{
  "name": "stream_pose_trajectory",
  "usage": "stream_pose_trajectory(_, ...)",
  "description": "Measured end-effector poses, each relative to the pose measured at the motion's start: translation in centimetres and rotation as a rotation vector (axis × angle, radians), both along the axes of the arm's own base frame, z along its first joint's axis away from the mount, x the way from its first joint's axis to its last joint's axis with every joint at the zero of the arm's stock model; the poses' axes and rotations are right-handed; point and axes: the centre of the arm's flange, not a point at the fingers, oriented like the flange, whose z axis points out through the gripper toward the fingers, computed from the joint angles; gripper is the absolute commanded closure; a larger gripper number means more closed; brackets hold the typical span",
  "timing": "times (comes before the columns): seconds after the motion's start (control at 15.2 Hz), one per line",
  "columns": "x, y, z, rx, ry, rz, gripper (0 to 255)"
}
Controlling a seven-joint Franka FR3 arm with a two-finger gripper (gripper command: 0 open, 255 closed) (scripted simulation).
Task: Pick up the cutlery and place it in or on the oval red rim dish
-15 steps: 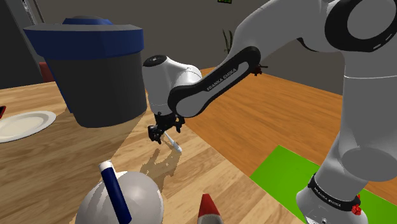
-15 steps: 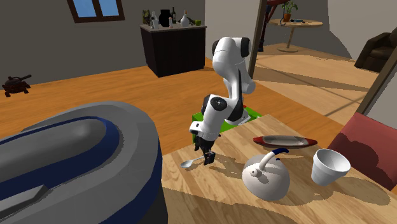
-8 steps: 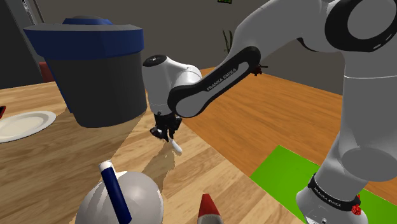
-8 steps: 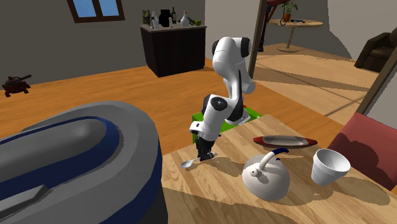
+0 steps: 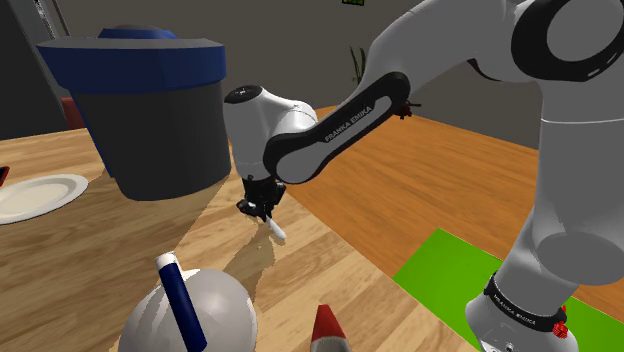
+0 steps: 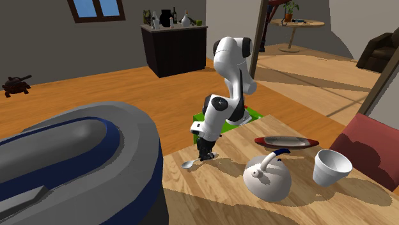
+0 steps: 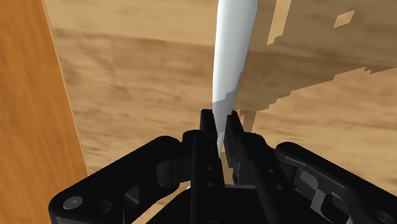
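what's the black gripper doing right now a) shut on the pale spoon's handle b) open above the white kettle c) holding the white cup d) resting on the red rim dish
A: in the wrist view the black gripper clasps the handle of the pale grey spoon.

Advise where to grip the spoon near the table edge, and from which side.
Take the spoon by its slim handle, from above, fingers across its narrow width. It lies long and low on the table, and the handle is thin enough to sit between the fingers; the broader bowl likely would slip. The gripper is shut on the handle that way.
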Motion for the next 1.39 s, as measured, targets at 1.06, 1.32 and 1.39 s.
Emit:
stream_pose_trajectory(1.06, 0.0, -0.1, 8.2, 0.0, 0.0, -0.001, 255)
stream_pose_trajectory(1.32, 0.1, 0.0, 10.4, 0.0, 0.0, 0.0, 255)
stream_pose_trajectory(1.39, 0.1, 0.0, 10.8, 0.0, 0.0, 0.0, 255)
